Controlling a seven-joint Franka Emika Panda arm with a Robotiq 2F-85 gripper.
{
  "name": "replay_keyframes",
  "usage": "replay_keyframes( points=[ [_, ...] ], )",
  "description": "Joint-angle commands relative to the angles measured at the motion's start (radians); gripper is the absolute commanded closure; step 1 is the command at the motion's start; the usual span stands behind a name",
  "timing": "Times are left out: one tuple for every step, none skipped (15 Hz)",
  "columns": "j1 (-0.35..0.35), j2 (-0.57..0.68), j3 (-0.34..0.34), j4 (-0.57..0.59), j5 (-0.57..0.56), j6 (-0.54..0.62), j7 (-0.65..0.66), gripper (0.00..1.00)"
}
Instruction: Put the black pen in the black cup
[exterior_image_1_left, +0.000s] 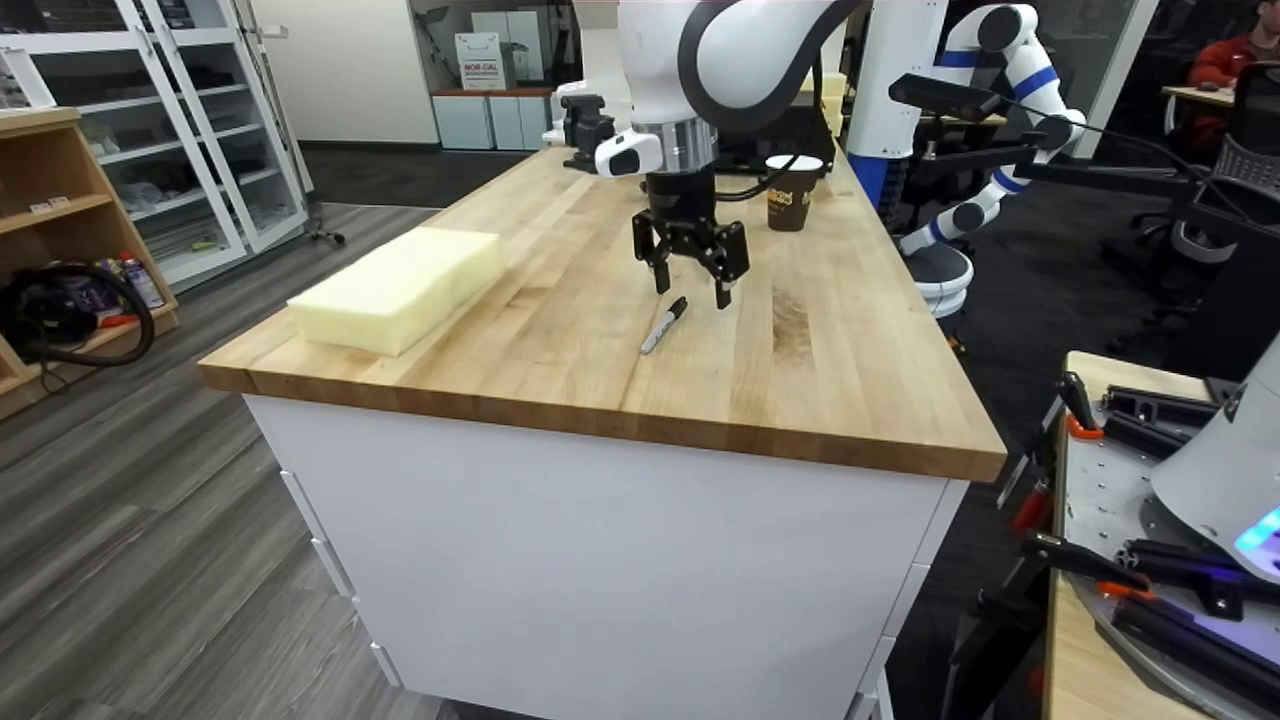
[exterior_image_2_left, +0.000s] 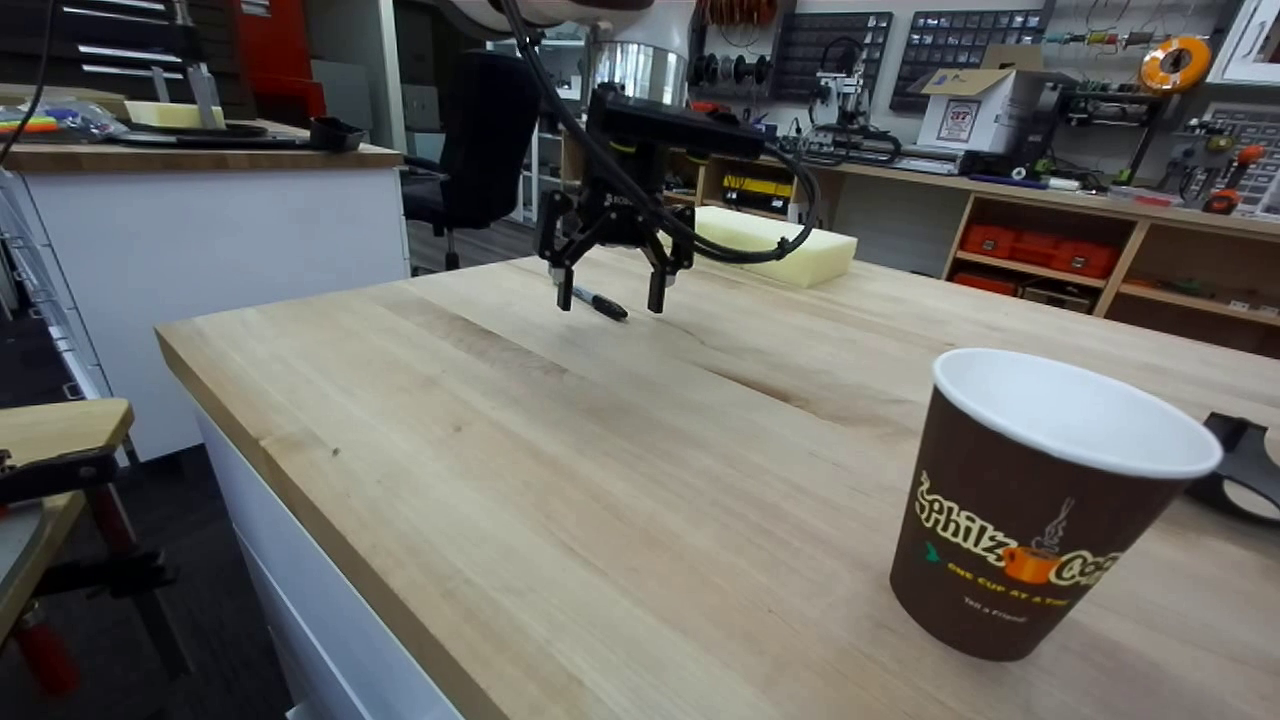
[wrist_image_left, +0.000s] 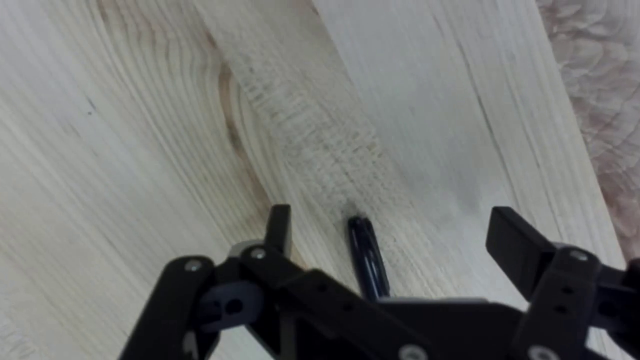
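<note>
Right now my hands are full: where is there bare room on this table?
The table is bare between pen and cup, and between pen and foam block. Crowded: at the pen, under the open jaws, and where a black object sits by the cup.

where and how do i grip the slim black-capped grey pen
Best, I'd judge, around the middle of the slim black-capped grey pen, from straight above, closing across its long sides: it is thin and lies flat on the pale wooden tabletop. In the wrist view its cap lies roughly crosswise to the closing direction of the open black two-fingered tool, so that angle seems workable.
</note>
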Motion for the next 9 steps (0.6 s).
replay_keyframes(
  points=[
    [-0.011, -0.008, -0.002, -0.022, -0.022, 0.04, -0.002, 0.26],
    [-0.01, -0.011, -0.003, -0.02, -0.023, 0.039, 0.001, 0.33],
    [-0.011, -0.01, -0.003, -0.018, -0.026, 0.038, 0.001, 0.4],
    [-0.01, -0.012, -0.001, -0.016, -0.024, 0.037, 0.0, 0.46],
    [-0.012, -0.011, 0.001, -0.013, -0.02, 0.039, -0.006, 0.53],
    [-0.012, -0.011, 0.003, -0.01, -0.017, 0.043, -0.01, 0.59],
    [-0.014, -0.011, 0.005, -0.007, -0.015, 0.047, -0.018, 0.67],
    [-0.014, -0.011, 0.006, -0.005, -0.014, 0.049, -0.019, 0.72],
    [-0.015, -0.01, 0.006, -0.003, -0.014, 0.053, -0.022, 0.74]
  ],
)
